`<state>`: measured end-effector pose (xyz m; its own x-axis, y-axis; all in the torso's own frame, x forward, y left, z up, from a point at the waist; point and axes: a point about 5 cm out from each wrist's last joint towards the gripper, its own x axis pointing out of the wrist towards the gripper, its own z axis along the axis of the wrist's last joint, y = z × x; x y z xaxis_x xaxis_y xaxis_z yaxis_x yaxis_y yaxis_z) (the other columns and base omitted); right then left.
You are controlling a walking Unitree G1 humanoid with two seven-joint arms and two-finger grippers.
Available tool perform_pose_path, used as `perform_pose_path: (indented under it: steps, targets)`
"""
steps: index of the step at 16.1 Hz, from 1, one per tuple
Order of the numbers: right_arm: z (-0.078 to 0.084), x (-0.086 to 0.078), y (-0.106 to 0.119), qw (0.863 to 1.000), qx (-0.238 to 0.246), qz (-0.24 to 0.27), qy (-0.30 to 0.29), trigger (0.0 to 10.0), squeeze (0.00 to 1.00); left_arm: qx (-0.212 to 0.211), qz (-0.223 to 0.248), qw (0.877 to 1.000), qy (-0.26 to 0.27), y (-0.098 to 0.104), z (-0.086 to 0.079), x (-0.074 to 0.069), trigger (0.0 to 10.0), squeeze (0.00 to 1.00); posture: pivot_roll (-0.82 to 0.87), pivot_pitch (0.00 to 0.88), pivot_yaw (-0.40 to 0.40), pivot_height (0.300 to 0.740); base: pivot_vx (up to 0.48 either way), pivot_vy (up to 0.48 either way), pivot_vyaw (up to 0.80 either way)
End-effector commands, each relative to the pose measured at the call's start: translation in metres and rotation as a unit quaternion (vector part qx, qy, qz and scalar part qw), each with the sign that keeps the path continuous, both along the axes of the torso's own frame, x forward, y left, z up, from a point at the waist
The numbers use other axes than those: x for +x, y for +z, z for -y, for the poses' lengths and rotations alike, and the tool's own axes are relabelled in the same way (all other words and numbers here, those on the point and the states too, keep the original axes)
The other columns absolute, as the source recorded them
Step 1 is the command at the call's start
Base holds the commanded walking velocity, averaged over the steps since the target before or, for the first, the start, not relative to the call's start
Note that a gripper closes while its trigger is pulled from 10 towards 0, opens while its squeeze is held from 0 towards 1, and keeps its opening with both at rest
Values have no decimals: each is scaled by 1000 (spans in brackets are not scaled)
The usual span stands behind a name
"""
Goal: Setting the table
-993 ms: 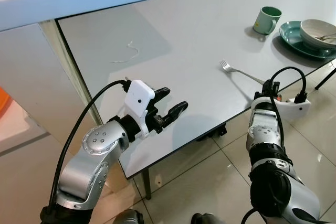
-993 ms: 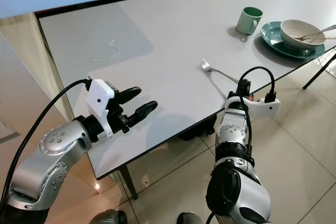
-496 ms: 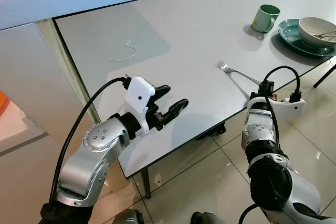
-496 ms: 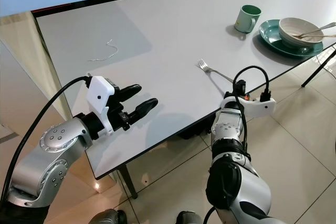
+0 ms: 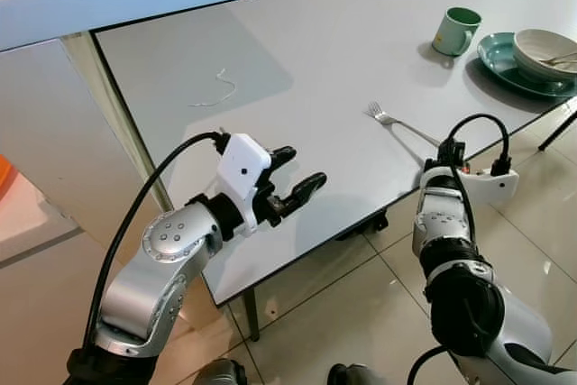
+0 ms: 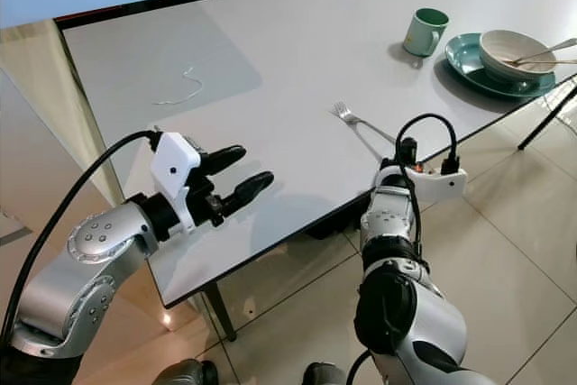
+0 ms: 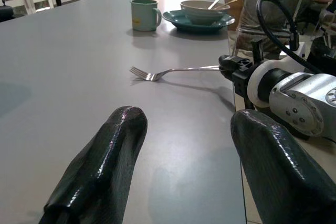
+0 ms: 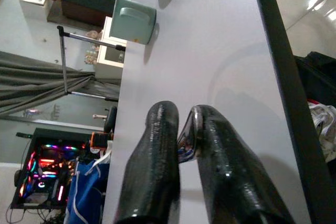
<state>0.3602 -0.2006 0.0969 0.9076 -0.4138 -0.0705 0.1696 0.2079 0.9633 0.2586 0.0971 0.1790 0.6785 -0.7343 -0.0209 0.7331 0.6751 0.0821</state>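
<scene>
Left eye view: the right gripper (image 7: 227, 68) sits at the near edge of the grey table (image 5: 297, 51), its two black fingers (image 8: 157, 156) pinched on the handle end of a fork (image 5: 401, 123). The fork is tilted, its handle end held up off the tabletop, its long axis running from the gripper toward roughly 10 o'clock, tines farthest from the hand. Further along the table, at about 2 o'clock from the fork, stand a green mug (image 5: 457, 31) and a teal plate (image 5: 505, 65) carrying a white bowl (image 5: 544, 48) (a utensil rests inside it).

The left gripper (image 5: 293, 182) hovers over the near corner of the table, fingers spread and holding nothing, well apart from the fork, which lies toward 3 o'clock from it. A bit of white string (image 5: 216, 92) lies on the table at its 12 o'clock.

The right arm is plainly the nearer one and already has the handle; judging by the place setting, the fork probably belongs on the table, so the next move would lower it to the tabletop about where it is.
</scene>
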Motion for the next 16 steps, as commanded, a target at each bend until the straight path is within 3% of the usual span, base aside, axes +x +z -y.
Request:
perform_pose_path:
  steps: [1, 6, 16]
  targets:
    - [1, 1, 2, 1000, -2, 1, -1, 10000, 1000, -1, 13, 1000, -12, 5, 4, -3, 10000, 0, 122, 134, -30, 740, 0, 0, 0]
    - [1, 0, 1, 1000, -24, -7, -3, 10000, 1000, 1, 14, 1000, -14, 5, 4, -2, 10000, 0, 121, 131, -27, 740, 0, 0, 0]
    - [-7, 5, 5, 986, -145, -70, 40, 10000, 1000, 3, 16, 1000, -21, 6, 4, 0, 10000, 0, 121, 126, -23, 740, 0, 0, 0]
